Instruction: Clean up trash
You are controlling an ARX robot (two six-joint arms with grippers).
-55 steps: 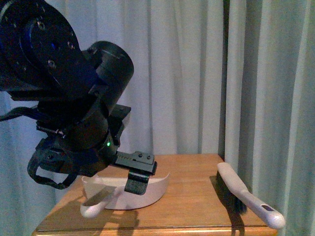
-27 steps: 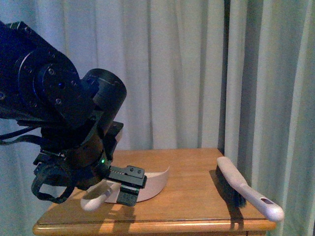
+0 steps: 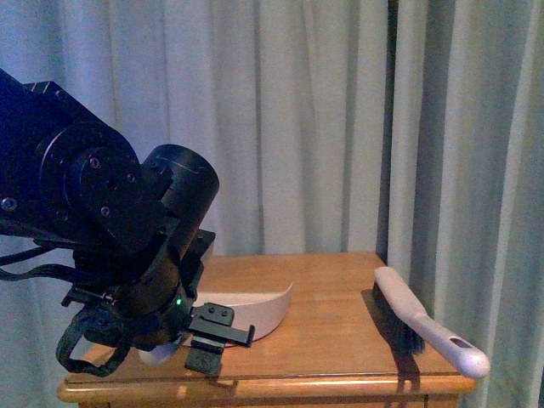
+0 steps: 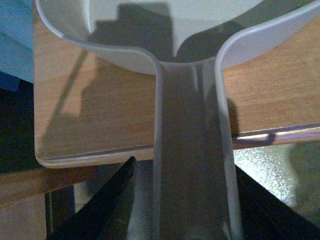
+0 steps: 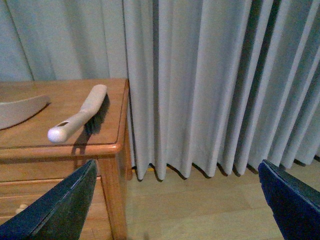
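The crumpled white paper trash is out of view in every frame. My left gripper (image 3: 200, 340) is open around the handle (image 4: 192, 165) of the pale beige dustpan (image 3: 255, 310), which lies on the wooden side table (image 3: 331, 340) at its front left. The pan's bowl (image 4: 150, 30) rests on the tabletop and the handle sticks out over the table's front edge. My right gripper (image 5: 175, 200) is open and empty, held off the table's right side above the wooden floor (image 5: 200, 210), not in the front view.
A beige hand brush (image 3: 421, 327) with dark bristles lies at the table's right edge, also in the right wrist view (image 5: 80, 117). Pale curtains (image 3: 340, 127) hang behind and to the right of the table. The left arm's bulk (image 3: 102, 229) fills the left.
My left arm has lowered to the dustpan's handle. The dustpan is still in about the same place on the tabletop. The brush has not moved.
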